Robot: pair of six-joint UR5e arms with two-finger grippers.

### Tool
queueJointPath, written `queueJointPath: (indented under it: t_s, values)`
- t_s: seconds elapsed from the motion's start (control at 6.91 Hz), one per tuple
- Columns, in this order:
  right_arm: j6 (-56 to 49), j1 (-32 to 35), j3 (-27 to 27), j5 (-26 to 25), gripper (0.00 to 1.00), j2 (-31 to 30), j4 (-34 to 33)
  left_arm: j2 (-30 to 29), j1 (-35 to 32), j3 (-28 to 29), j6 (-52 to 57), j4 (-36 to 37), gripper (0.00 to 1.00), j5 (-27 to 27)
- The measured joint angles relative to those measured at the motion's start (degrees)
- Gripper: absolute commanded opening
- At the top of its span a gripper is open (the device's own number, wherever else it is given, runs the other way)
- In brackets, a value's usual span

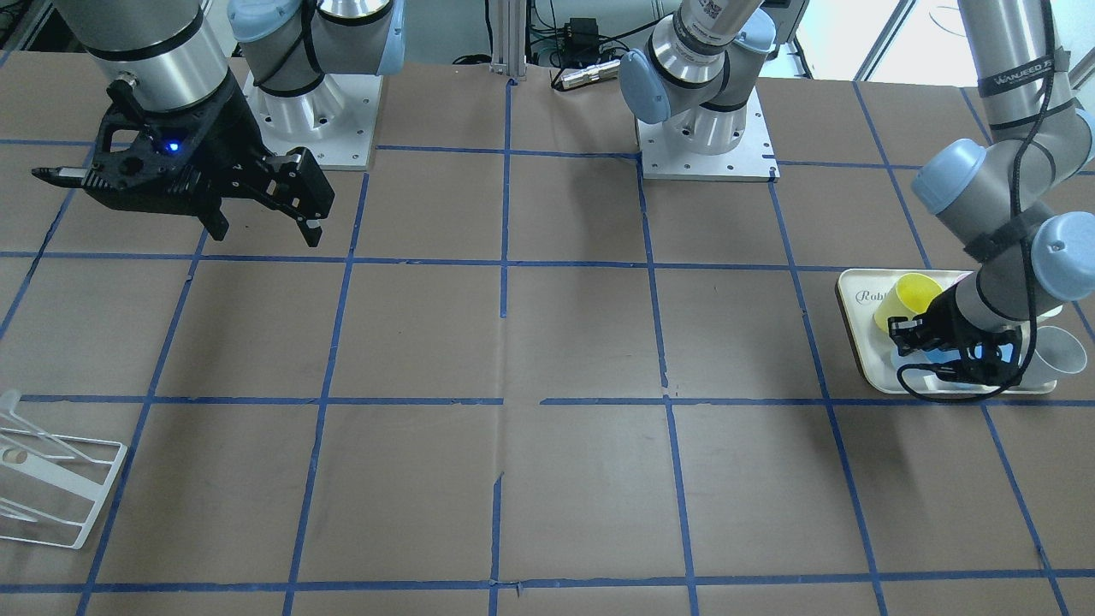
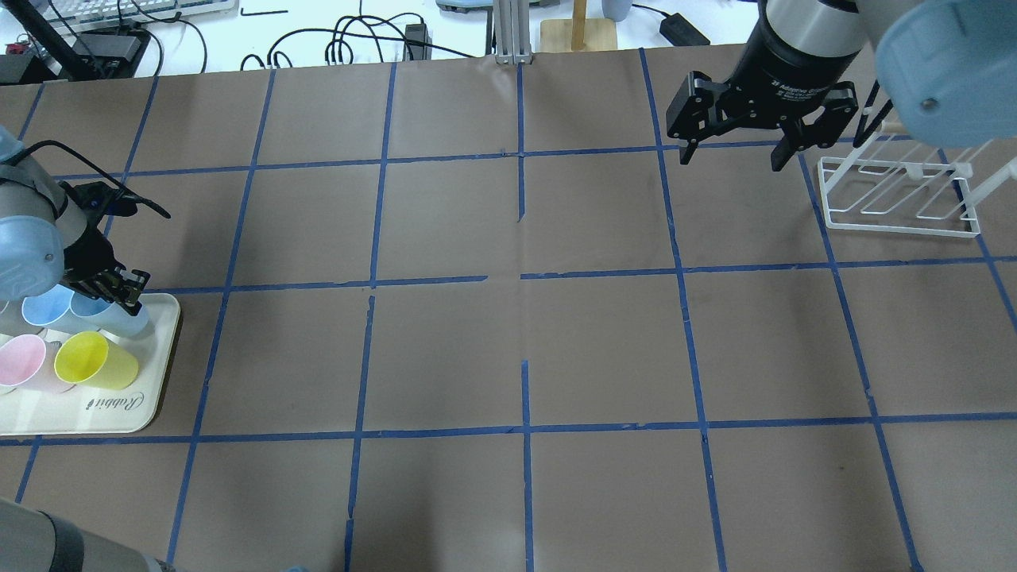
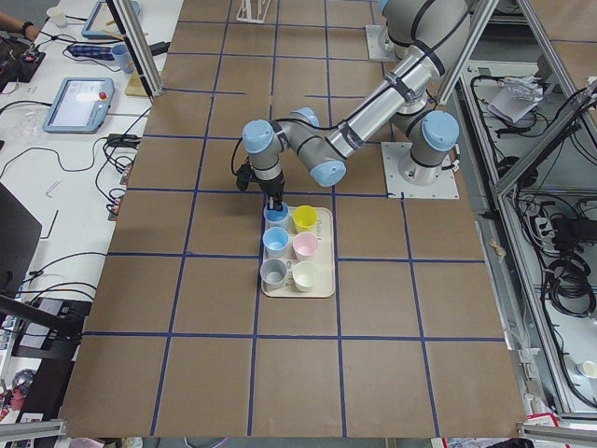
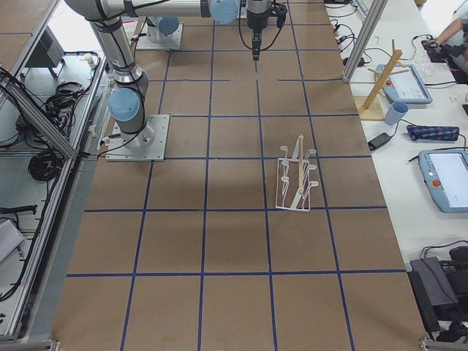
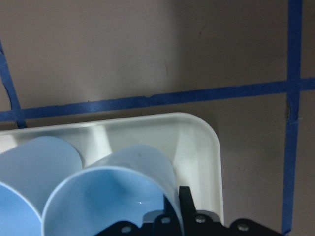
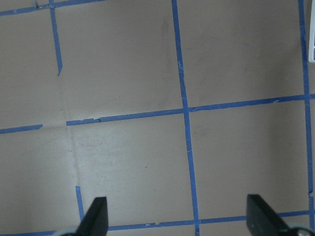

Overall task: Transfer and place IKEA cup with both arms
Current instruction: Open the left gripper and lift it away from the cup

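On the far left, a white tray [image 2: 155, 381] holds a pink cup [image 2: 20, 361], a yellow cup [image 2: 91, 359] and two blue cups. The left claw [image 2: 111, 284] sits right at the rim of the blue IKEA cup [image 2: 127, 320], in the tray's corner. One black finger [image 5: 184, 199] rests against the cup's outside wall. The claw is squeezing the cup. Far to the right, the right claw [image 2: 731, 161] hangs above the table [image 2: 445, 357], fingers wide apart, near a white wire rack [image 2: 902, 231].
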Motion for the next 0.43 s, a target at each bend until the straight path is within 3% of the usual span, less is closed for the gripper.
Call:
queueJointPath:
  t_s: [0.14,0.43]
  values:
    - [0.02,0.00,0.00,0.00,1.00,0.03,0.00,0.04,0.27,-0.17,1.05,-0.09,1.00,0.02]
    - [-0.01,0.00,0.00,0.00,1.00,0.06,0.00,0.65,1.40,-0.25,2.37,-1.39,1.00,0.13]
